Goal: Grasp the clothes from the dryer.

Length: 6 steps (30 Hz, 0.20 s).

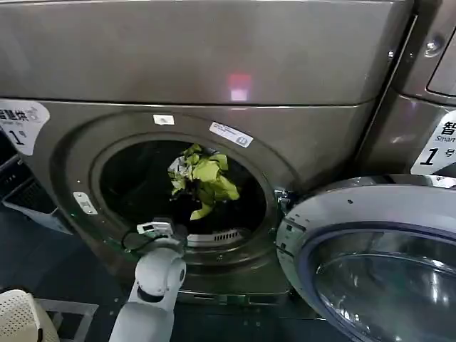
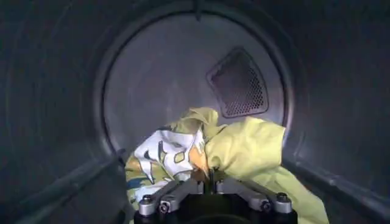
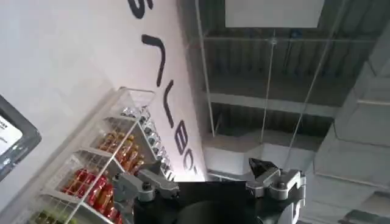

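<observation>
The dryer (image 1: 214,64) is a bronze-grey front-loader, and its round glass door (image 1: 370,256) is swung open to the right. Yellow-green and white patterned clothes (image 1: 203,178) are bunched up inside the dark drum. My left arm reaches in from below, and the left gripper (image 1: 187,205) sits just under the bundle. In the left wrist view the left gripper (image 2: 210,176) is shut on a fold of the clothes (image 2: 244,146), with the drum's back wall (image 2: 158,79) behind. My right gripper (image 3: 204,173) is open, holds nothing and points up at a wall and ceiling.
A similar machine (image 1: 427,71) stands close on the right. A white slatted basket (image 1: 21,317) sits on the floor at the lower left. The open door takes up the space at the lower right. A wire shelf of bottles (image 3: 97,176) hangs on the wall.
</observation>
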Tool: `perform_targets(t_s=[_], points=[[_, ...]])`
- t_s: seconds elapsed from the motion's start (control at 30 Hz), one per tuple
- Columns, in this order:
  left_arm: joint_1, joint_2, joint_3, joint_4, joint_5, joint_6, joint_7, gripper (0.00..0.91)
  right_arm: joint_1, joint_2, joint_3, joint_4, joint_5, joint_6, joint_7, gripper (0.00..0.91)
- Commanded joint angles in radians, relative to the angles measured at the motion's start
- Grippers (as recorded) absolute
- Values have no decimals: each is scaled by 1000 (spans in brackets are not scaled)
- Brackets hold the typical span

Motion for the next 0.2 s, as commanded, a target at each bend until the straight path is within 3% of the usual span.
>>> perform_targets(t_s=[0.03,0.2], points=[[0,-1,2,2,1,1,-2,0,1,1,1,0,0,0,-3,907],[-4,1,2,7,4,-1,0,0,4,1,-1,0,-1,0,-6,907]])
